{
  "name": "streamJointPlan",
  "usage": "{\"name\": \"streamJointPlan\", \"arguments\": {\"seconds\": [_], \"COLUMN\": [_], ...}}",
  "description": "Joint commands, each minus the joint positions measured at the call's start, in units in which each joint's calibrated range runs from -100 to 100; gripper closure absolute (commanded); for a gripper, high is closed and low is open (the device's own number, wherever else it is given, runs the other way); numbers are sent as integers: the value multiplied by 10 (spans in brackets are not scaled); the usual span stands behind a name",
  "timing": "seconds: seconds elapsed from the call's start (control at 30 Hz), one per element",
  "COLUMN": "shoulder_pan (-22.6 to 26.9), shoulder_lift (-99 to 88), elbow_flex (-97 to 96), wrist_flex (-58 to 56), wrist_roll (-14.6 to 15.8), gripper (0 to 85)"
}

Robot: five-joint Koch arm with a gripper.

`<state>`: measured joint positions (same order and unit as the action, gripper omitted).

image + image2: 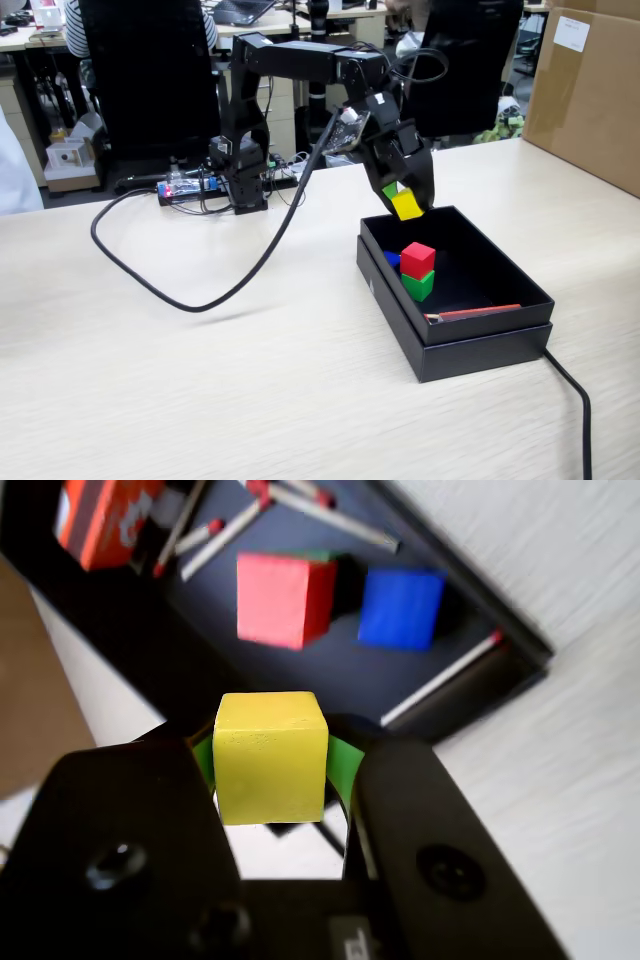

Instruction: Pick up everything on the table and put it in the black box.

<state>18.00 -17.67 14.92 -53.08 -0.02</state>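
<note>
My gripper (405,200) is shut on the yellow cube (407,205) and holds it in the air just above the far rim of the black box (480,340). In the wrist view the yellow cube (270,757) sits between the two green-padded jaws of the gripper (270,765). Inside the box the red cube (418,259) rests on top of the green cube (419,286), and the blue cube (392,259) lies behind them. The wrist view shows the red cube (280,598) on the green one and the blue cube (400,607) on the box floor (330,670); only a sliver of green shows behind the red one.
A red strip (475,313) lies along the box's near wall. Matchsticks (320,510) and an orange matchbox (105,520) lie in the box. A thick black cable (200,295) loops over the table (200,390). A brown carton (590,95) stands at the far right.
</note>
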Motion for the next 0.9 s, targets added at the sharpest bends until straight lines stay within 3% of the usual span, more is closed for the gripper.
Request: {"name": "streamJointPlan", "arguments": {"seconds": [0.0, 0.27, 0.53, 0.87], "shoulder_pan": [12, 10, 5, 2], "shoulder_lift": [36, 192, 235, 200], "elbow_flex": [88, 125, 113, 98], "wrist_flex": [-23, -59, -70, -73], "wrist_roll": [10, 20, 19, 19], "gripper": [759, 757, 754, 487]}}
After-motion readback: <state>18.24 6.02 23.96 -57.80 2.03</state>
